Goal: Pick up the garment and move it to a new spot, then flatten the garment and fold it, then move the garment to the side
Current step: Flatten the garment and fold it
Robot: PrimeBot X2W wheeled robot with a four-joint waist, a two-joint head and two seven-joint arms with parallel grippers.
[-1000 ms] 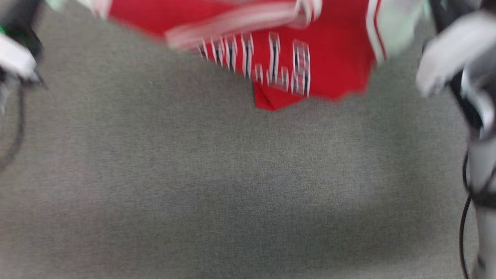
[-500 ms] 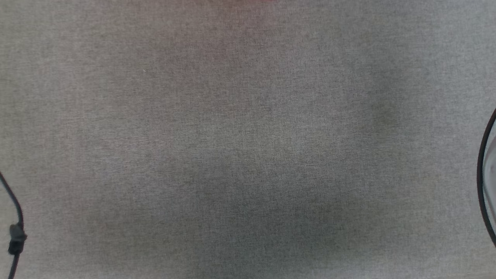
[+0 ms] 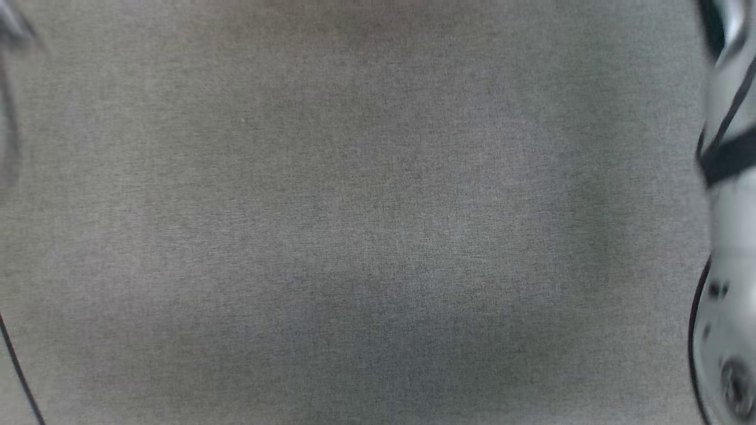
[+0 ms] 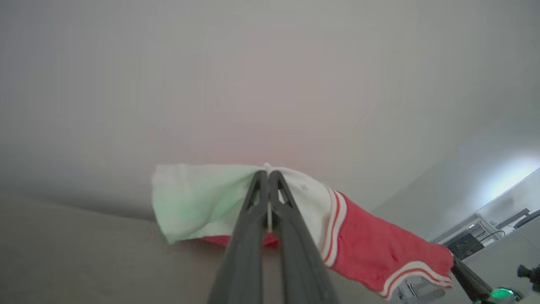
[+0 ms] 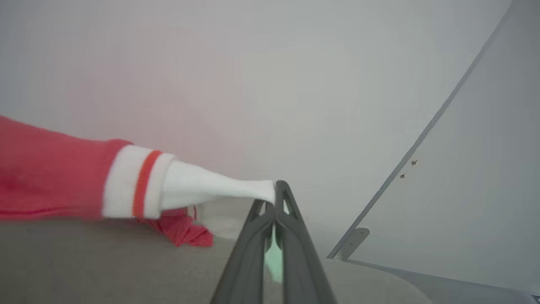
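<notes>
Left wrist view: garment (image 4: 379, 249) in tool (image 4: 268, 171)

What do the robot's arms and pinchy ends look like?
The left end effector and right end effector each have two long, slim, dark grey fingers with cut-out gaps near the tips. The right forearm is shiny pale grey, with a black cable and a black band.

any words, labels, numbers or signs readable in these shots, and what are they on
None can be read.
The garment shows plain red cloth, white sleeves and stripe trim, no lettering in view.
The grey surface carries no marks.
The equipment in the left wrist view is too small to read.
</notes>
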